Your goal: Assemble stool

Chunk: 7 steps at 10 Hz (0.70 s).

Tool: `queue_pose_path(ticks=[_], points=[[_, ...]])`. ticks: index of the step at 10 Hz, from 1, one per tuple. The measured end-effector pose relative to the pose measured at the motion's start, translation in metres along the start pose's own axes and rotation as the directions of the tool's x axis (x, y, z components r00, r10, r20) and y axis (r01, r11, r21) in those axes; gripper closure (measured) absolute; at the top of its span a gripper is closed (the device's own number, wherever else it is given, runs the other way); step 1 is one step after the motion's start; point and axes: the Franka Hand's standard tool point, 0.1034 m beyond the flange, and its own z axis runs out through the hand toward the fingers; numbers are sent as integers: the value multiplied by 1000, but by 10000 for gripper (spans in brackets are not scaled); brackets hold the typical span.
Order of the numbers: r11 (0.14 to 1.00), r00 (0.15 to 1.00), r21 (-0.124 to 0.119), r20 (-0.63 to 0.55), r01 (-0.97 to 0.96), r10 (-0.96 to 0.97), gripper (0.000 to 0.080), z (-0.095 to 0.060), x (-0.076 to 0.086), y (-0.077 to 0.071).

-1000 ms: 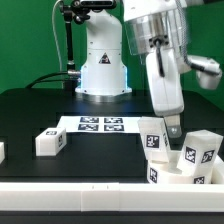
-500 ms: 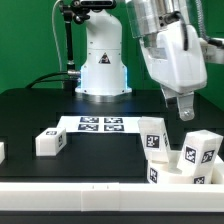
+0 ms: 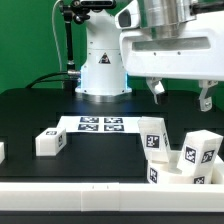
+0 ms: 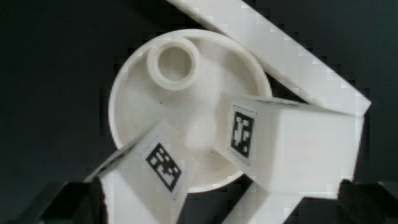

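The stool's round white seat (image 3: 178, 174) lies at the exterior view's right, by the front rail. Two tagged white legs stand in it: both leaning (image 3: 153, 135), in opposite directions. My gripper (image 3: 182, 93) hangs open and empty well above them, its fingers spread wide. In the wrist view the seat (image 4: 157, 105) with its round hole lies below me, both legs (image 4: 285, 135) (image 4: 151, 172) rise toward the camera, and my gripper (image 4: 214, 208) straddles them without touching. A third loose leg (image 3: 50, 142) lies on the table at the exterior view's left.
The marker board (image 3: 100, 124) lies flat at the table's middle. A long white rail (image 3: 90, 196) runs along the front edge and shows in the wrist view (image 4: 267, 50). Another white part (image 3: 2, 150) pokes in at the left edge. The robot base (image 3: 102, 60) stands behind.
My gripper has risen from beside the right-hand leg and turned at the wrist, so both fingers now show side by side. The legs and seat have not moved.
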Motion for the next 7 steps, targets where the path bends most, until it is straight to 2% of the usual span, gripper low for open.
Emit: queue_pose_path(ticks=[1, 4, 6, 7], points=[[991, 991, -20, -14, 132, -133, 151, 0, -3, -2], [948, 948, -21, -11, 317, -317, 151, 0, -1, -1], [876, 876, -25, -7, 482, -482, 151, 0, 0, 0], [778, 779, -43, 0, 627, -628, 151, 0, 1, 2]])
